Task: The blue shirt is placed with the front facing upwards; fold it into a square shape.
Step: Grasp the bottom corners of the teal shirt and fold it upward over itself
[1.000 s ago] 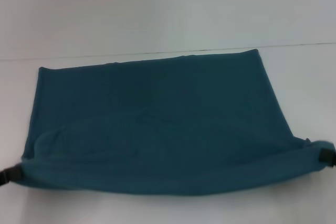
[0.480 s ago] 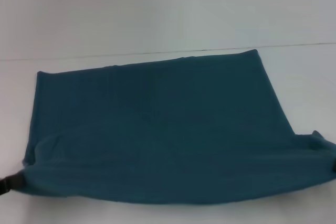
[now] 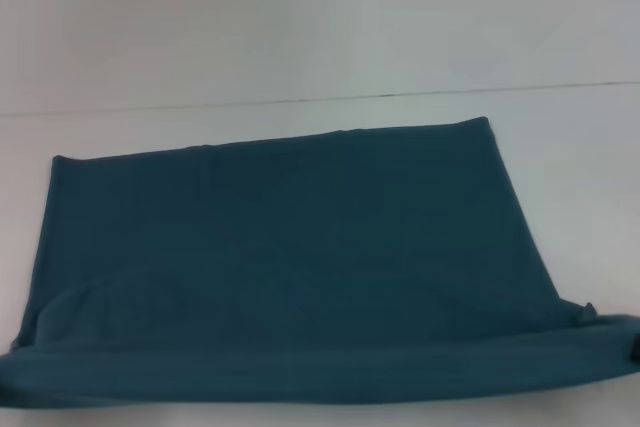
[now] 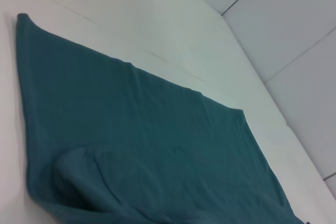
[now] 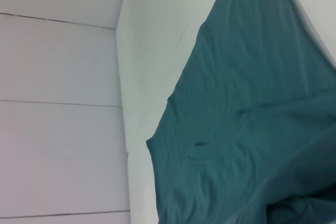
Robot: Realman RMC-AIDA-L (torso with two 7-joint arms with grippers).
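Here, blue shirt (image 3: 290, 267) is held up by its near edge in both grippers — far part on the table.

the head camera looks forward and down over the table (image 3: 300, 37), some way off. each wrist camera sits low and close at one near corner of the shirt (image 3: 290, 267), facing across it; all three share the cloth and far table edge.
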